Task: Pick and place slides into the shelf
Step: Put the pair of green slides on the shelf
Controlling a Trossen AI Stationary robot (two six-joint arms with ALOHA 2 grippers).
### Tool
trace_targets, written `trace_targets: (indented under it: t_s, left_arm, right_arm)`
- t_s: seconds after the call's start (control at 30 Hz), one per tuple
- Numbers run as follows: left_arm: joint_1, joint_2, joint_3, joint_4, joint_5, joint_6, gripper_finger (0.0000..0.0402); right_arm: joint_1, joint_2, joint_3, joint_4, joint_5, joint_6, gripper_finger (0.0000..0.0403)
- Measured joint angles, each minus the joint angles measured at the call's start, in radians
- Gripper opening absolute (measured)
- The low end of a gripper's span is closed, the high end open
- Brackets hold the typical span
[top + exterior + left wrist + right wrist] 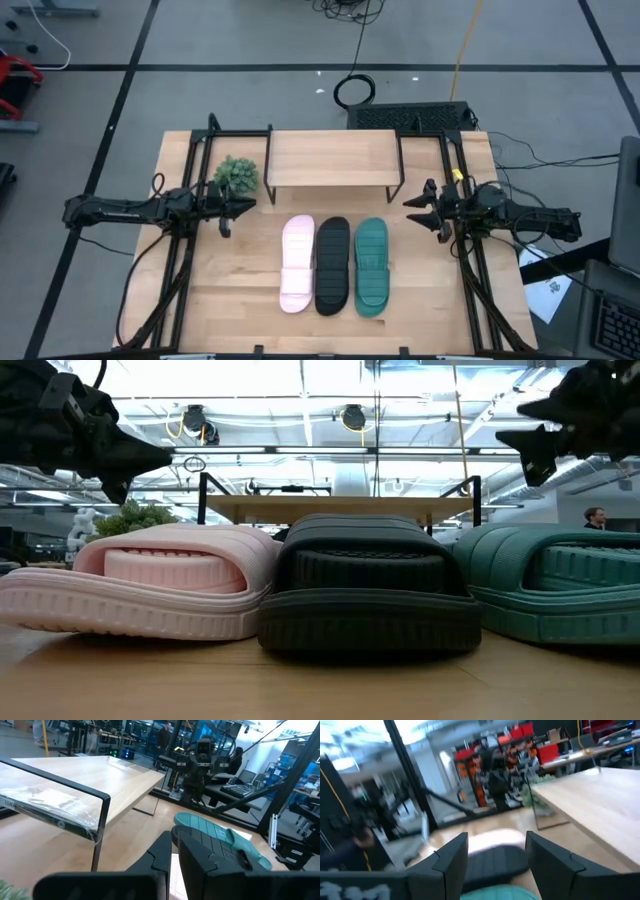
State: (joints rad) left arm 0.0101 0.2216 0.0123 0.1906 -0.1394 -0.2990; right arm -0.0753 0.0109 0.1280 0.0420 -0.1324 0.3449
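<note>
The left gripper [243, 207] hovered with fingers nearly pressed together, the right gripper [412, 208] with fingers spread; between them lay the pink slide [297, 264], black slide [333, 265] and teal slide [371, 266], untouched before the shelf [330, 158]; the high view showed the plant [237, 174] beside the left fingers.

This is a robotics lab in a big industrial hall. The low view shows a high ceiling with strip lights [300, 380] and round ducts overhead. Black tape lines [130, 80] mark the grey floor around the wooden table [230, 320], with cables [355, 90] coiled at upper centre. At far right, a person [596, 518] sits among workstations.
</note>
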Motion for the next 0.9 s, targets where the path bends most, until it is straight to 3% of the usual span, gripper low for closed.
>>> trace_targets:
  t_s: [0.3, 0.77, 0.9]
  left_arm:
    - [0.000, 0.000, 0.000, 0.002, 0.005, -0.118, 0.0033]
    - [0.000, 0.000, 0.008, 0.139, 0.011, -0.097, 0.0033]
    - [0.000, 0.000, 0.103, 0.043, 0.023, -0.103, 0.0033]
  right_arm:
    - [0.000, 0.000, 0.002, 0.176, 0.000, 0.062, 0.0187]
    - [0.000, 0.002, 0.001, 0.181, -0.003, -0.034, 0.0187]
    - [0.000, 0.015, 0.098, 0.083, -0.007, -0.036, 0.0187]
